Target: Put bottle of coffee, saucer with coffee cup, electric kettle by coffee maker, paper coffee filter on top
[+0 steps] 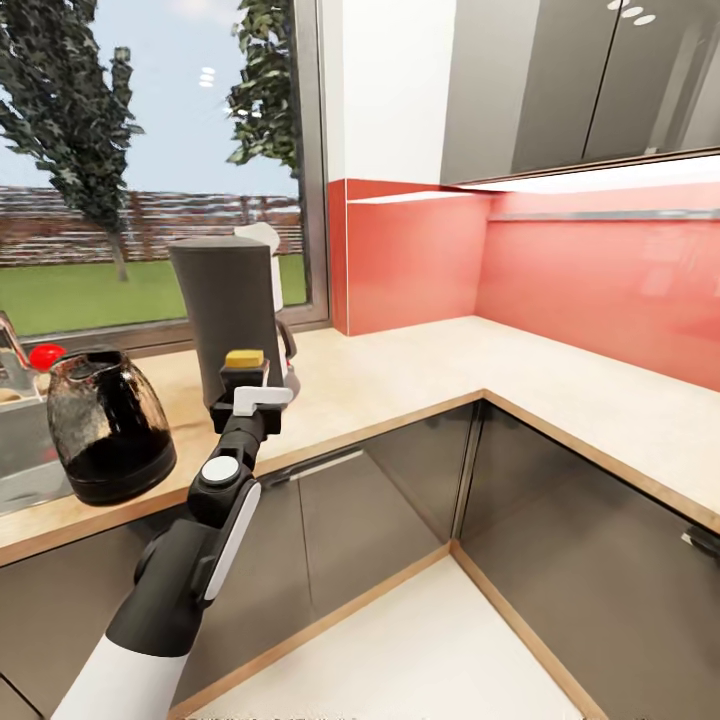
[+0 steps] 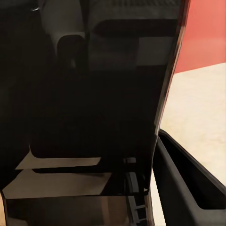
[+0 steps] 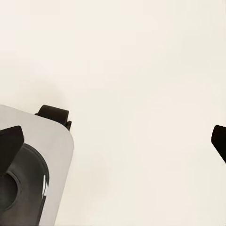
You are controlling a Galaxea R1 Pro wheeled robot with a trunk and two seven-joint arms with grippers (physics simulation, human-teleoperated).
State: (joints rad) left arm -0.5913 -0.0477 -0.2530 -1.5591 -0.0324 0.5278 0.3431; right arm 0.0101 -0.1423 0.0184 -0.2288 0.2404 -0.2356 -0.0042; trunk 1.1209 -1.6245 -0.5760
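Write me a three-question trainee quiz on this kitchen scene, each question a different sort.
1. True or false: the kettle stands on the counter.
2. Pick one: the right claw is A) open with nothing in it, B) shut on a cup, C) shut on a filter.
3. Fill in: the left claw is reaching toward the ___.

Key: 1 true. 2 A. 3 coffee maker.
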